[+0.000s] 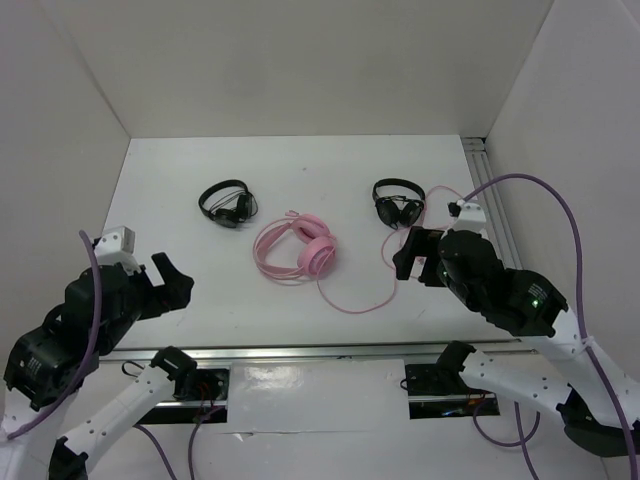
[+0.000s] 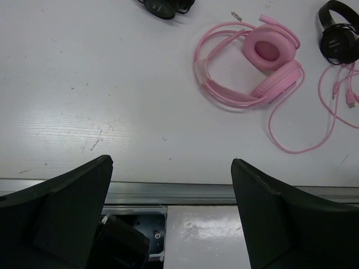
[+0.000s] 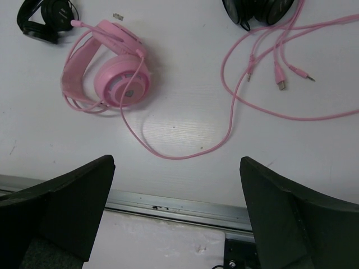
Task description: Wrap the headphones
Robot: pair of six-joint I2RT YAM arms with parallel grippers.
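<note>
Top external: your headphones (image 1: 318, 256) lie flat in the middle of the table (image 1: 170, 200), cups together on the right and the headband looping out to the left. The cable (image 1: 350, 306) trails off the cups toward the near edge, then curls up to the right. One black headset (image 1: 226, 203) sits behind and to the left, and a second headset (image 1: 398, 203) sits behind and to the right. Your left gripper (image 1: 172, 280) hangs over the near-left part of the table, well apart from the headphones and holding nothing. Your right gripper (image 1: 410, 250) is high above the cable's right-hand loops, just in front of the second headset.

Left wrist: both fingers frame the bottom corners, spread wide with bare table between them. The headphones sit top right, well ahead of the fingers, with the cable curving away to the right.

Right wrist: the fingers are wide apart here too, and nothing is gripped. The headphones are at upper left, with one cup face up. The cable sweeps across the centre, unwound, and its plugs (image 3: 280, 83) lie loose at upper right, just in front of the second headset.
</note>
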